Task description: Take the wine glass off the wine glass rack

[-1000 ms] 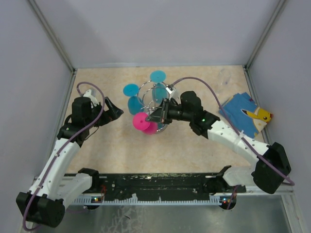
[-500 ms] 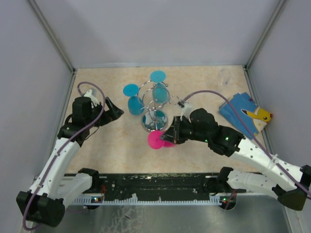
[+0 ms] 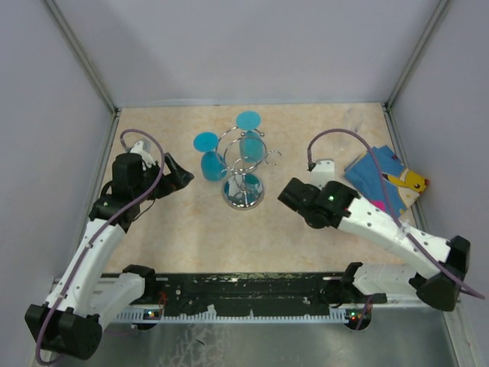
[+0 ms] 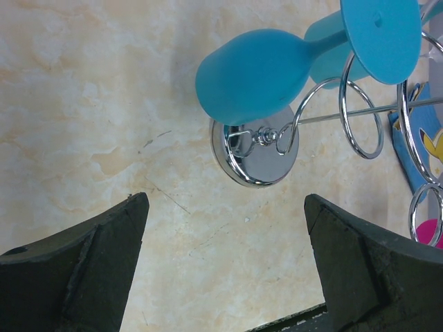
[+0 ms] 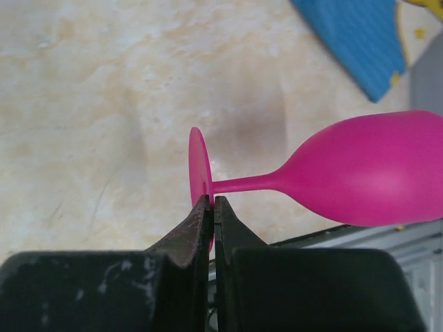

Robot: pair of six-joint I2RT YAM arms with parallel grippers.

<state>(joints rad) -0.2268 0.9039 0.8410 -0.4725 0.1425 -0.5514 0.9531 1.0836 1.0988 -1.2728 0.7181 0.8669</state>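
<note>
The chrome wine glass rack (image 3: 243,196) stands mid-table, with two blue wine glasses (image 3: 212,164) hanging from its loop arms. In the left wrist view its round base (image 4: 256,158) and a blue glass (image 4: 255,72) show ahead. My right gripper (image 5: 212,201) is shut on the foot of a pink wine glass (image 5: 374,176), held sideways over the table, clear of the rack. In the top view the right gripper (image 3: 289,196) sits right of the rack and hides the pink glass. My left gripper (image 3: 180,177) is open and empty, left of the rack.
A blue cloth with a yellow cartoon figure (image 3: 382,180) lies at the right edge, and shows in the right wrist view (image 5: 353,41). A black rail (image 3: 244,287) runs along the near edge. Grey walls close the left, right and back sides.
My right gripper has pulled the pink glass off the rack, first toward the near side, then to the right. The left arm has not moved.
</note>
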